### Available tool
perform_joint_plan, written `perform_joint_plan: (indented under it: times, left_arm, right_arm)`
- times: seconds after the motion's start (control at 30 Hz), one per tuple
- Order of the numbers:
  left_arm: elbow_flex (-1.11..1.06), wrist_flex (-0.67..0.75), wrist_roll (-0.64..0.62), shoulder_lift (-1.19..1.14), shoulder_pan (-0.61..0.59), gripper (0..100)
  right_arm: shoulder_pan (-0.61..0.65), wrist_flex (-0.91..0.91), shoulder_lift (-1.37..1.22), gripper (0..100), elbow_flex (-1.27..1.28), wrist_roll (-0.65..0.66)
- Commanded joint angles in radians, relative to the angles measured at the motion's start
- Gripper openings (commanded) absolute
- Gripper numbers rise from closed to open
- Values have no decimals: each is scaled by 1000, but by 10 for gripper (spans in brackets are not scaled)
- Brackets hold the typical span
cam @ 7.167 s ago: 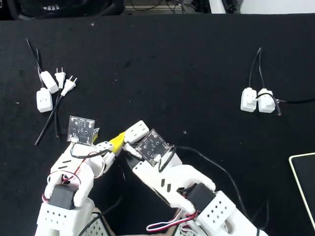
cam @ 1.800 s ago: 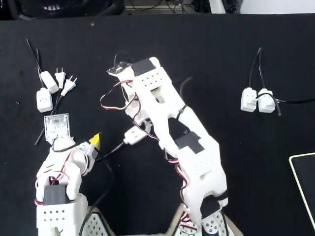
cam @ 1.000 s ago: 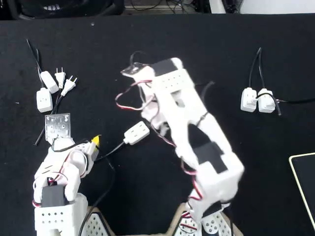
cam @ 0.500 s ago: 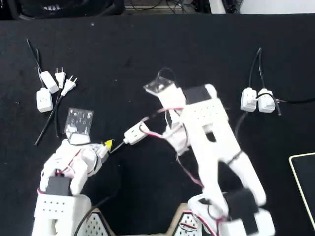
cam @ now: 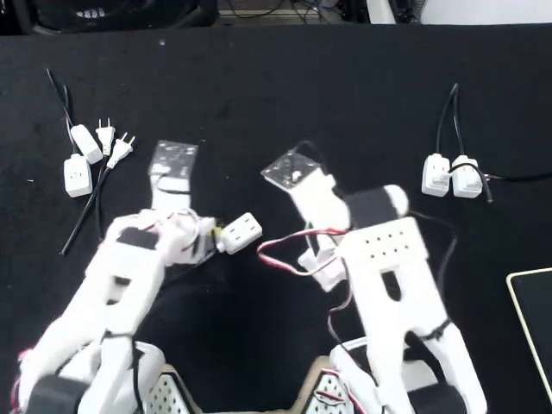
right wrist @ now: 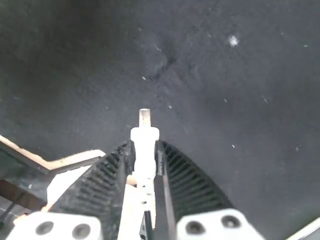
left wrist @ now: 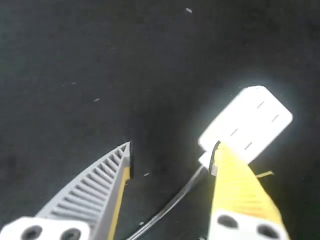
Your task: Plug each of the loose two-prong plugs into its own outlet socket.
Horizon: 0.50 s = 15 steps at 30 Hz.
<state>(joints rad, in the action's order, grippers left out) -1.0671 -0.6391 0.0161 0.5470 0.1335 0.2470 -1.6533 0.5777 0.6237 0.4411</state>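
We are holding our spread left claw (left wrist: 171,146) against the socket (left wrist: 247,120), likely to brace it, while our right claw (right wrist: 144,146) is pinching a plug (right wrist: 144,134) prongs-forward.

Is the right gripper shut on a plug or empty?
Shut on the plug: the right gripper pinches its white body, prong end poking out ahead.

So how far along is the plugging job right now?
Done, it seems: two plug-and-socket pairs at the far right sit joined. In hand: the right gripper clamps a plug, and the open left gripper is at the middle socket. Left to do: two loose plugs and two sockets at the far left.
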Motion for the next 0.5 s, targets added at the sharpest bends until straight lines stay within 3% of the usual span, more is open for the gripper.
perform_joint_plan:
  times: [0.0,0.2,0.47]
  left_arm:
    - [91,69,-17,-135,82,267]
    - [88,87,-17,-169,209,267]
    - [58,26,-14,-83,406,267]
  right_arm:
    - [-166,-25,54,10,-8,101]
    - [-397,-15,53,10,-5,269]
    - [-434,-15,53,10,-4,290]
